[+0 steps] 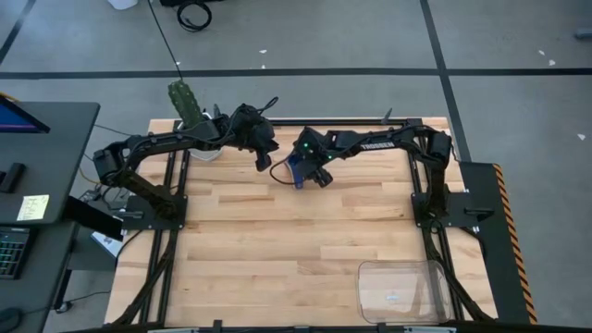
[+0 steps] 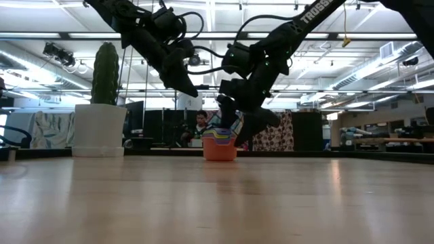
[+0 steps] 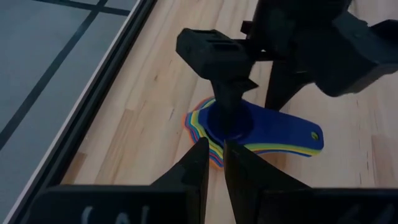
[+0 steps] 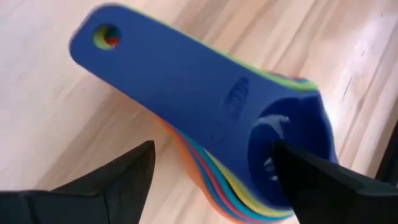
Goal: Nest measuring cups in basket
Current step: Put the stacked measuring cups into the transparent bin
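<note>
The measuring cups [image 1: 293,167] stand nested in one stack on the table's far middle, orange at the bottom [image 2: 219,148] and dark blue on top [image 4: 205,99], handles fanned together. My right gripper [image 4: 214,149] is open over the stack. One of its fingers [image 3: 227,106] reaches down into the blue cup's bowl, and the other [image 4: 124,177] stands outside, beside the stack. My left gripper [image 3: 212,163] hovers just left of the stack, shut, with nothing in it. The basket [image 1: 404,289], a clear tub, sits at the near right corner. My right gripper comes at the stack slanting down from the table's right, jaws wide. One finger [image 4: 311,177] dips into the top blue cup's bowl [image 4: 292,134] and the other is outside the stack. Whether either finger touches the cups, I cannot tell. The stack stands on the table.
A white pot with a green cactus [image 1: 188,111] stands at the far left corner, behind my left arm. Bare wood lies between the stack and the basket. Beyond the table in the low view, a person [image 2: 199,125] sits in the room.
</note>
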{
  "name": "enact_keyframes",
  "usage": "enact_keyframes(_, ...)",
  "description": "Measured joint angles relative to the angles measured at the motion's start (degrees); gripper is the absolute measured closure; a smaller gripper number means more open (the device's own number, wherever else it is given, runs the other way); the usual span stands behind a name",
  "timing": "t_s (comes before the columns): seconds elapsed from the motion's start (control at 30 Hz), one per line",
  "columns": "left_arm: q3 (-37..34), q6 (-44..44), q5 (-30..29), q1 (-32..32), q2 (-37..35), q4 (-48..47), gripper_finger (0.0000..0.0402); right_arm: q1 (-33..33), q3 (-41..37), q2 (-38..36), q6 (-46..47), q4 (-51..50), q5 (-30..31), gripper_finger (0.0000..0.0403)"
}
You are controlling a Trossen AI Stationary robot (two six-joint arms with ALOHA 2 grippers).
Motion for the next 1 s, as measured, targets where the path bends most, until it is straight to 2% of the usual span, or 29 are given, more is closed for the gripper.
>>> enact_keyframes(1.0,-0.01,-0.02,0.01,-0.01,0.01,0.54,0.0349,-0.06,0.00,-0.01,1.97,2.66,-0.40,0.0085)
